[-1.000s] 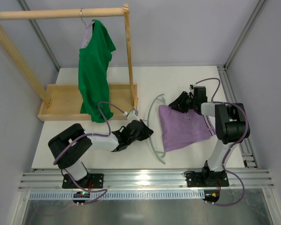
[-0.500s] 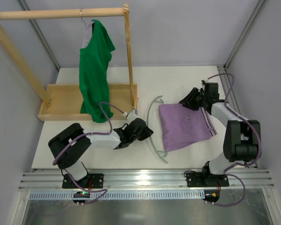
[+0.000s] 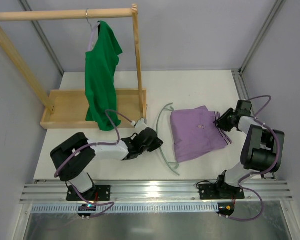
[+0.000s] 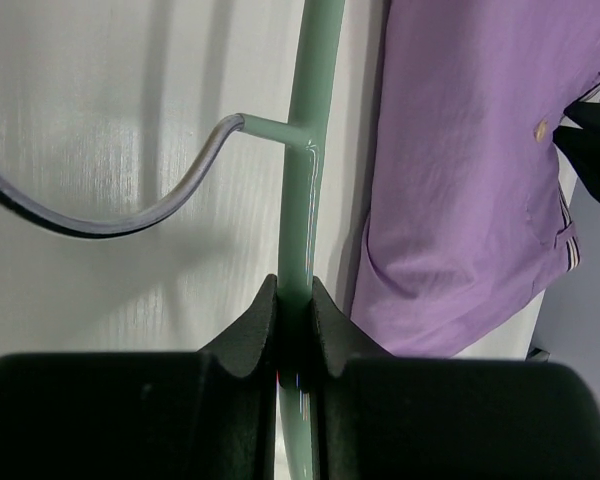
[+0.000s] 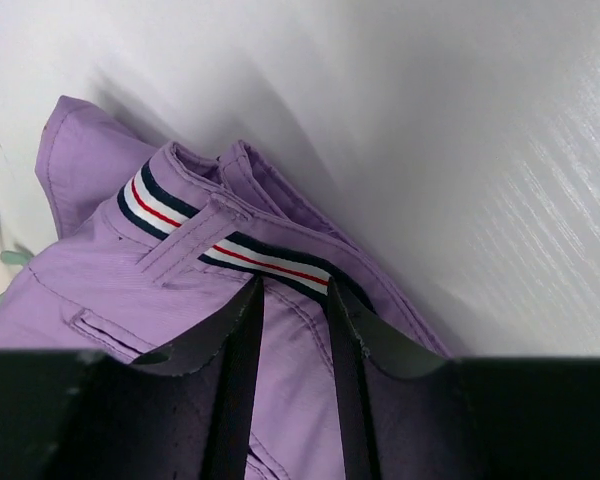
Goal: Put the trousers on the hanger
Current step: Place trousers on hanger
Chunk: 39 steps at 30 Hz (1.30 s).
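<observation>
On the table (image 3: 190, 85), one folded lilac trousers (image 3: 196, 132) with striped waistband (image 5: 220, 245), one mint hanger (image 4: 310, 150) pinched by left gripper (image 4: 295, 310); right gripper (image 5: 292, 300) jaws narrow at waistband, grip unclear.

Trousers (image 3: 195, 135): lilac-purple, plain; small pale button (image 4: 541, 128). Waistband (image 5: 230, 250): white w/ navy edge stripes + thin red centre line. Hanger (image 4: 318, 100), just beside trousers: pale mint green; hook (image 4: 225, 127) greyer. Top (image 3: 101, 85), well apart from trousers: bright green, plain. Rack (image 3: 50, 15) + tray (image 3: 65, 107), also well apart from trousers: light natural wood. Table (image 3: 190, 87): white. L gripper (image 4: 293, 282) & R gripper (image 5: 295, 285): black. L arm (image 3: 72, 152), R arm (image 3: 260, 145): black w/ light grey links.
</observation>
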Available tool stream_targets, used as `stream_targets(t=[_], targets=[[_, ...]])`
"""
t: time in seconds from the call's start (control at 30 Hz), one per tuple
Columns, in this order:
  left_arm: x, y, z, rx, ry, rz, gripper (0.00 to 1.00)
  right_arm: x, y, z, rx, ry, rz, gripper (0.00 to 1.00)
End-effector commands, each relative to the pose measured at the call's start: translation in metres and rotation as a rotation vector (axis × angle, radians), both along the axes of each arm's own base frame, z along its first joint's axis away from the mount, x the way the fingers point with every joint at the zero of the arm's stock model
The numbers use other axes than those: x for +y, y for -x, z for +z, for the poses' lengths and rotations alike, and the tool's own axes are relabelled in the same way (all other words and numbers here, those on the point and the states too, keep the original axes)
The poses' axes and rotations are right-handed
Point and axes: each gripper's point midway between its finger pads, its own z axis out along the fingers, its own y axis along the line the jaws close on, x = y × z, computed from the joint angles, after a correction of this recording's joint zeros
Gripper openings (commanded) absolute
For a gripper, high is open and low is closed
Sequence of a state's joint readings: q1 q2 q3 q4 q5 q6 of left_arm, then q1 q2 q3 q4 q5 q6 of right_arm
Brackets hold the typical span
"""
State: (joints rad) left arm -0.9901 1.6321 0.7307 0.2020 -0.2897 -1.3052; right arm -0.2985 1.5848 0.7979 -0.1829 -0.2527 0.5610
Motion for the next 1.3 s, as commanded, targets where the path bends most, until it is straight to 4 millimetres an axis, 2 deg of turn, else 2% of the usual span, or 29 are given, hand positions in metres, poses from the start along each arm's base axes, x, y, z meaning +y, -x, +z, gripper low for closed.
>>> stream_targets(t=[0.0, 0.03, 0.1, 0.17, 0.2, 0.3, 0.33, 0.43, 0.47, 0.5, 0.53, 0.57, 0.6, 0.63, 0.73, 0.77, 0.83, 0.87, 0.93, 0.97, 1.0, 1.07, 1.13, 1.27], targets=[[0.0, -0.01, 0.043, -0.083, 0.039, 0.038, 0.0, -0.008, 0.016, -0.011, 0.097, 0.05, -0.021, 0.36], [0.002, -0.012, 0.049, -0.098, 0.029, 0.045, 0.0, -0.006, 0.014, -0.005, 0.086, 0.046, -0.014, 0.36], [-0.001, -0.014, 0.076, -0.15, 0.038, 0.035, 0.0, -0.002, 0.014, 0.002, 0.075, 0.036, 0.003, 0.36], [0.0, -0.013, 0.09, -0.178, 0.023, 0.028, 0.0, 0.005, 0.016, 0.012, 0.049, 0.034, 0.029, 0.36], [0.0, -0.012, 0.104, -0.204, 0.033, 0.02, 0.0, 0.012, 0.02, 0.013, 0.055, 0.032, 0.052, 0.37], [0.0, -0.009, 0.122, -0.239, 0.056, 0.009, 0.0, 0.03, 0.028, 0.027, 0.021, 0.025, 0.101, 0.37], [-0.001, -0.008, 0.135, -0.262, 0.071, -0.001, 0.0, 0.034, 0.032, 0.032, 0.01, 0.024, 0.111, 0.37], [-0.003, -0.003, 0.158, -0.306, 0.081, -0.028, 0.0, 0.052, 0.04, 0.063, -0.062, 0.024, 0.154, 0.37], [-0.005, 0.001, 0.163, -0.314, 0.08, -0.04, 0.0, 0.058, 0.039, 0.078, -0.096, 0.029, 0.173, 0.37], [-0.003, 0.003, 0.164, -0.316, 0.064, -0.043, 0.0, 0.067, 0.043, 0.1, -0.15, 0.031, 0.192, 0.37], [-0.004, 0.004, 0.176, -0.33, 0.073, -0.047, 0.0, 0.084, 0.044, 0.113, -0.189, 0.019, 0.244, 0.37], [-0.003, 0.006, 0.177, -0.335, 0.056, -0.059, 0.0, 0.098, 0.045, 0.128, -0.243, 0.001, 0.284, 0.37], [-0.003, 0.006, 0.181, -0.343, 0.053, -0.058, 0.0, 0.114, 0.046, 0.152, -0.326, -0.04, 0.325, 0.37], [-0.005, 0.008, 0.192, -0.357, 0.063, -0.062, 0.01, 0.135, 0.051, 0.162, -0.363, -0.066, 0.385, 0.37], [-0.005, 0.011, 0.199, -0.367, 0.034, -0.086, 0.0, 0.165, 0.056, 0.188, -0.482, -0.156, 0.456, 0.37], [-0.009, 0.011, 0.213, -0.381, 0.046, -0.091, 0.0, 0.174, 0.058, 0.188, -0.486, -0.168, 0.475, 0.37], [-0.011, 0.015, 0.216, -0.376, 0.017, -0.12, 0.0, 0.177, 0.054, 0.187, -0.5, -0.162, 0.465, 0.37], [-0.012, 0.016, 0.22, -0.386, 0.014, -0.132, 0.0, 0.181, 0.054, 0.176, -0.486, -0.171, 0.467, 0.37], [-0.016, 0.021, 0.237, -0.414, 0.024, -0.156, 0.0, 0.189, 0.049, 0.172, -0.502, -0.207, 0.479, 0.37], [-0.016, 0.022, 0.242, -0.423, 0.025, -0.161, 0.0, 0.198, 0.048, 0.159, -0.466, -0.217, 0.498, 0.37], [-0.017, 0.024, 0.253, -0.441, 0.036, -0.166, 0.01, 0.201, 0.048, 0.153, -0.451, -0.213, 0.499, 0.37], [-0.017, 0.027, 0.263, -0.461, 0.035, -0.179, 0.01, 0.207, 0.05, 0.145, -0.434, -0.205, 0.501, 0.37], [-0.016, 0.031, 0.278, -0.488, 0.042, -0.192, 0.01, 0.212, 0.054, 0.144, -0.438, -0.208, 0.506, 0.37], [-0.007, 0.036, 0.288, -0.51, 0.026, -0.19, 0.0, 0.217, 0.059, 0.155, -0.454, -0.219, 0.511, 0.37]])
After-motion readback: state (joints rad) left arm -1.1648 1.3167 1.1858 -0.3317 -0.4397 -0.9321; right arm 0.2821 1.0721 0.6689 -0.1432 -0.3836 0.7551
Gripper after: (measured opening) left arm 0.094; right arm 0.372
